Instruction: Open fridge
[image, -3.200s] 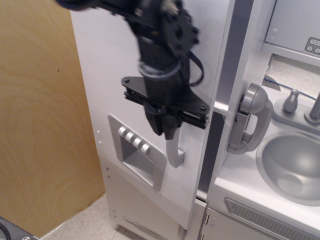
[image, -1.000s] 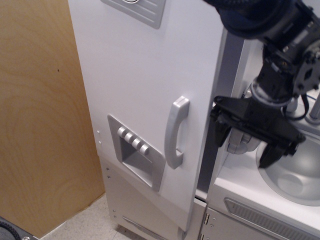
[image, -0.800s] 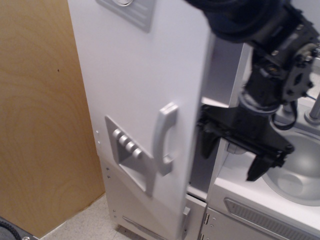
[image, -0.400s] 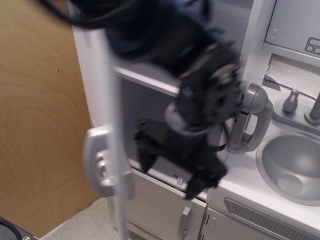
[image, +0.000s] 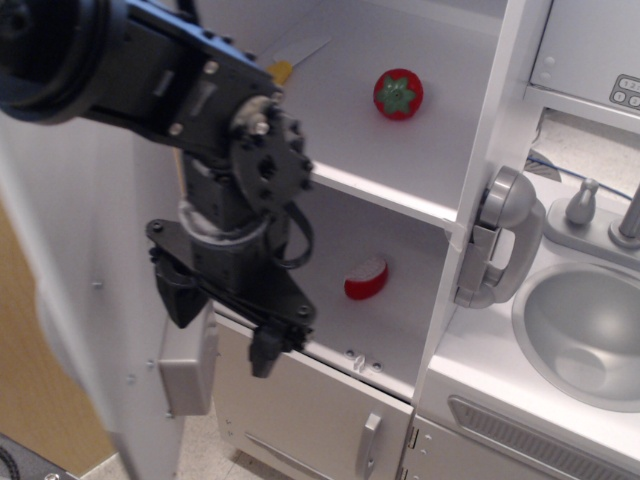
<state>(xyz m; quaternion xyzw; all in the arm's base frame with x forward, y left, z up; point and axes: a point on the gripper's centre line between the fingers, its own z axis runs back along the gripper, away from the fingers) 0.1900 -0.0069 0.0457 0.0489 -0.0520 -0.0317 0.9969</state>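
Bright, even indoor light with soft shadows.
The swung-open silver-grey fridge door (image: 90, 300) at the left edge is smeared by blur; the black robot arm (image: 200, 120) looks slightly soft, while the white fridge shelves (image: 385, 190) stay sharp.

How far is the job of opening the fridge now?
Done: the fridge stands open; its door is swung wide left, showing a tomato on the upper shelf and a red piece below. In hand: nothing; the pincer grips nothing. Left: probably only withdrawing the arm.
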